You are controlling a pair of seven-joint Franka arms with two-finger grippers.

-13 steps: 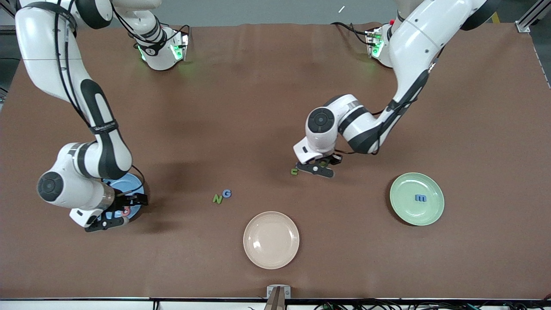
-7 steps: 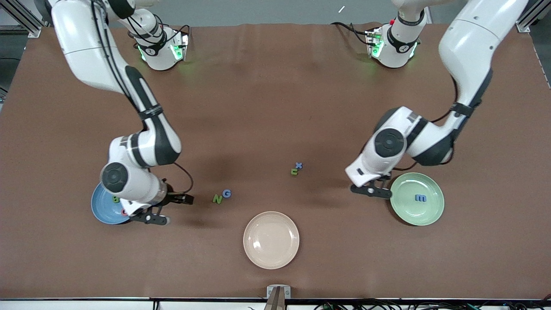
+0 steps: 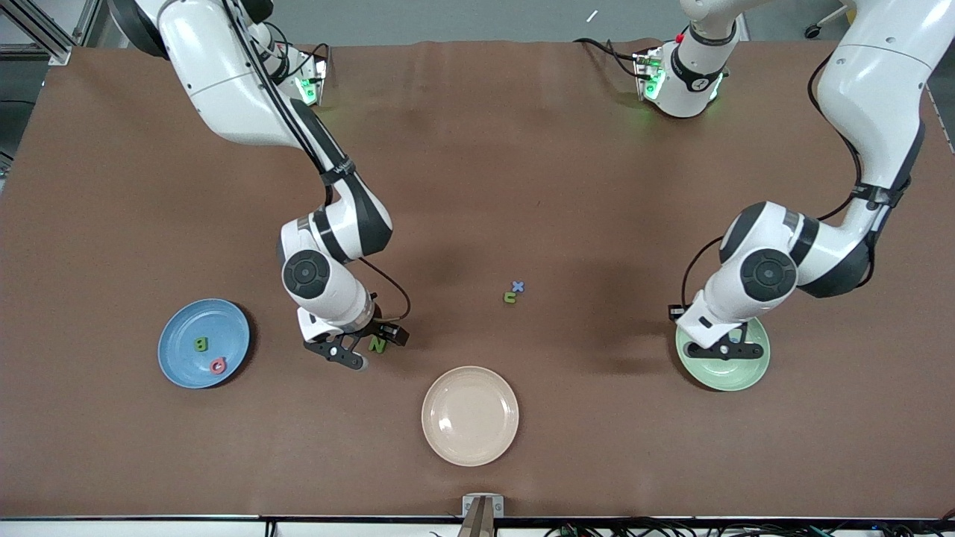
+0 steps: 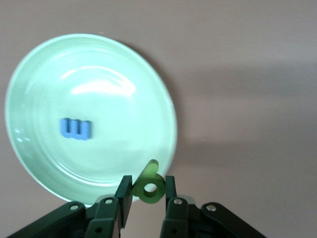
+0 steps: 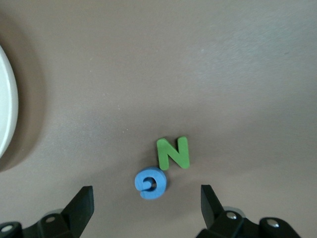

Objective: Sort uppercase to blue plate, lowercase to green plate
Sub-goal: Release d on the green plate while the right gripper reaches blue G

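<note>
Front view: we log green B point(image 3: 200, 344) and red letter point(image 3: 217, 365) in blue plate point(image 3: 179, 369); x point(image 3: 518, 286), u point(image 3: 509, 297) mid-bench.
Left wrist view: left claw point(image 4: 146, 194) grips green q point(image 4: 148, 184) above green plate point(image 4: 124, 148); m point(image 4: 76, 129) inside.
Right wrist view: right claw point(image 5: 147, 204) spread wide over G point(image 5: 151, 183), N point(image 5: 173, 152).

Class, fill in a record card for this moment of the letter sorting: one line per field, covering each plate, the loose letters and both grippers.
blue plate: B and red letter on it
green plate: m on it
beige plate: no letters
on table: N touching G; x beside u
left gripper: shut on q, over green plate's rim
right gripper: open, over G
</note>
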